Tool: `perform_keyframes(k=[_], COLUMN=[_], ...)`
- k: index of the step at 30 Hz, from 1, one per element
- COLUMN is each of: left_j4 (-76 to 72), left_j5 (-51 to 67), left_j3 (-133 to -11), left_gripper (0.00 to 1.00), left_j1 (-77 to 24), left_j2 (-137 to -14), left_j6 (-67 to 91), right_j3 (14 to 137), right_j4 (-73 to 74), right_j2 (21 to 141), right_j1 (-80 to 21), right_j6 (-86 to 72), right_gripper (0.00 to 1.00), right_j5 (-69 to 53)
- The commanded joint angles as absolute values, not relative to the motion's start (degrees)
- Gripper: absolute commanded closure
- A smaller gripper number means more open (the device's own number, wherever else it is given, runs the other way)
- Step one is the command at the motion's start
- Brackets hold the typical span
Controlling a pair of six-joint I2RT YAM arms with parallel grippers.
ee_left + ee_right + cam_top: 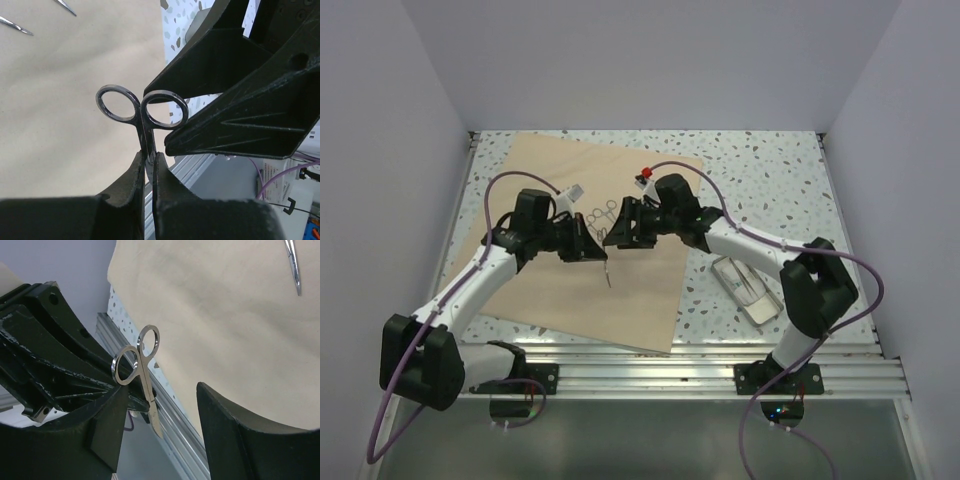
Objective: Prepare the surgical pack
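Surgical pack (560, 295) edge at rail (720, 352), left gripper (149, 162) pinching scissors (142, 107)

Small steel scissors (145, 132) in mid-air, point down, shiny metal tray (732, 290) on speckled table (760, 170), ring-handled instruments (600, 214) lying flat

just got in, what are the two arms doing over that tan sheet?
The left hand is shut on a small pair of scissors, pinching it just below the finger rings and holding it over the tan wrap, which lies spread flat on the table. The right hand is open right beside the rings, not gripping. A few other instruments lie on the wrap, and a metal tray sits off to the right.
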State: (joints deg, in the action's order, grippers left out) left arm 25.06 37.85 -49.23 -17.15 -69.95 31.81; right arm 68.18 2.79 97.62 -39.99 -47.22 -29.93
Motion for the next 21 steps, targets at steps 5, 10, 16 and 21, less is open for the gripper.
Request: perform_keyframes(k=[5, 10, 16, 21], left_j4=[22.1, 22.1, 23.0, 24.9], left_j5=[40.8, 41.6, 42.0, 40.1], left_j3=[-52.2, -54.0, -55.7, -56.7], left_gripper=[1.0, 1.0, 1.0, 0.77], left_j1=[-17.4, -17.4, -17.4, -17.3], left_j2=[-72.1, -73.6, -73.9, -74.4], left_j6=[31.8, 32.4, 31.1, 29.0], right_j3=[72.0, 76.9, 78.7, 81.5], right_j4=[1.7, 7.3, 10.9, 17.2], right_j2=[98.3, 100.8, 104.2, 104.0], right_j1=[-43.5, -46.6, -47.0, -46.7], right_j6=[-46.6, -42.6, -42.3, -39.0], right_gripper=[0.44, 0.56, 0.81, 1.0], right_j5=[-24.4, -18.7, -17.2, -14.4])
